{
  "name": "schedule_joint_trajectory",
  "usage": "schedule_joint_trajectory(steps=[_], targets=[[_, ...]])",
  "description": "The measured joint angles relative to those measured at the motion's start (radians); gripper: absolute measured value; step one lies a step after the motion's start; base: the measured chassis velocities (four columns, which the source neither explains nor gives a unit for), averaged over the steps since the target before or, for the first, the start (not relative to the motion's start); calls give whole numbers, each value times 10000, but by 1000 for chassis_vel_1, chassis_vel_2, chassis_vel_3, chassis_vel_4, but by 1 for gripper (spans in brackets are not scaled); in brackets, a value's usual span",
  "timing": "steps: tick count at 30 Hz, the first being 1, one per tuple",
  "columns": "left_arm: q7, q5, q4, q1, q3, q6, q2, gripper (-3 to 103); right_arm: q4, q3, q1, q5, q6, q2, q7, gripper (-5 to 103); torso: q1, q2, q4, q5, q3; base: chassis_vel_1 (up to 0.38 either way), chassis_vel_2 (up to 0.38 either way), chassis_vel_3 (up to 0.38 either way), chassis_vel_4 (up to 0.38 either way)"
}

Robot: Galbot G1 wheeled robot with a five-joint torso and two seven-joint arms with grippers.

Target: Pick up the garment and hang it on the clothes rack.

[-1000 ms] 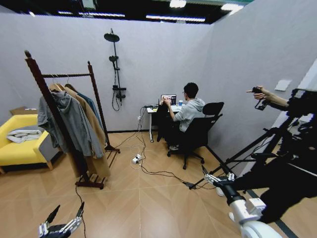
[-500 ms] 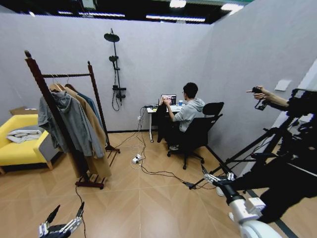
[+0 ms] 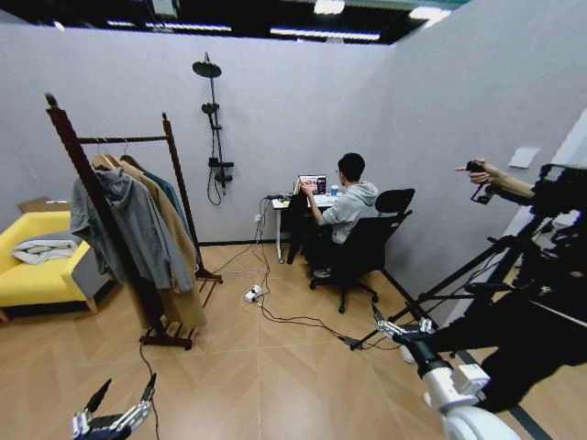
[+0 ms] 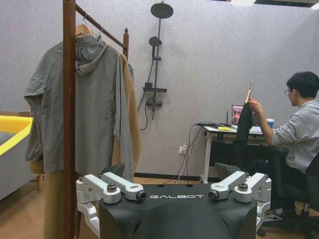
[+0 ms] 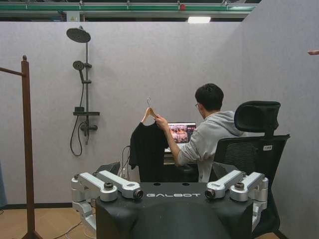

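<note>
Nothing shifted, garment (image 5: 148, 149) hanging lengthwise down, person's hand (image 5: 158, 120) holding hanger

Room evenly and brightly lit from ceiling strip lights (image 3: 323, 35); one panel (image 5: 199, 20) glares white in the right wrist view. Grey walls (image 3: 275, 137) show soft, faint shadows. Wood floor (image 3: 275, 367) carries a mild sheen, no hard glare. Head view has wide-angle distortion: wall edges and the rack post (image 3: 92, 192) bow toward the frame edges. Wrist views are straight and sharp; laptop screen (image 5: 182, 132) glows. Dark tripod gear (image 3: 532, 302) at right loses detail.
</note>
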Motion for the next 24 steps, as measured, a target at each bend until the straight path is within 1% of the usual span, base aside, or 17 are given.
schedule_joint_trajectory(steps=[24], targets=[[0,0,0,0,0,0,0,100,39,-233,268,-340,-332,270,111,100,0,0,0,0,0,0,0,0,0]])
